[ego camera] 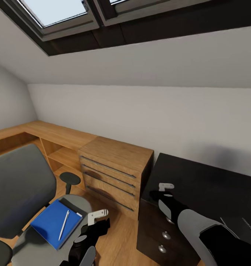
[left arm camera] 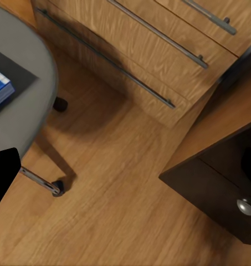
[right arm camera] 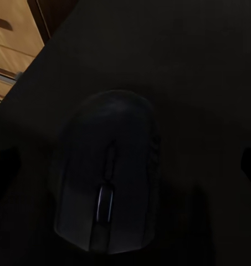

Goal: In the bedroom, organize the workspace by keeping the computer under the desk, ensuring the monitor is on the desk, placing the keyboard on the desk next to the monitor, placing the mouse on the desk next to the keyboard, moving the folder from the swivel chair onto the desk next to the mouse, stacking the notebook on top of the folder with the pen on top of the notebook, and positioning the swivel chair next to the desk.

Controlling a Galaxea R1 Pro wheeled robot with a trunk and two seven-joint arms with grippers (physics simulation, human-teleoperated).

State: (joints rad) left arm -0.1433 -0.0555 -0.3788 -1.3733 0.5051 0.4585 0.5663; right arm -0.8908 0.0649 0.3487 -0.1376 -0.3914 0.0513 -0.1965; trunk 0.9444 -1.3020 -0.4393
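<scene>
The black mouse (right arm camera: pixel 108 183) lies on the glossy black desk (ego camera: pixel 206 184), near its left corner. My right gripper (ego camera: pixel 165 187) hovers just over it, open, its jaws wide on either side without touching. The grey swivel chair (ego camera: pixel 21 184) stands at the lower left with the blue folder (ego camera: pixel 47 223) on its seat and the pale pen (ego camera: pixel 64 224) lying on the folder. My left gripper (ego camera: pixel 97 216) hangs open and empty beside the seat's edge (left arm camera: pixel 25 111), above the floor. The black notebook's spiral binding shows at the right edge. Computer and monitor are out of view.
A light wooden drawer chest (ego camera: pixel 114 170) stands between the chair and the desk's black drawer unit (ego camera: pixel 155 229). A low wooden shelf (ego camera: pixel 47 135) runs along the back wall. A strip of wood floor (left arm camera: pixel 119 183) separates chair, chest and desk. The chair's chrome leg (left arm camera: pixel 42 183) is close.
</scene>
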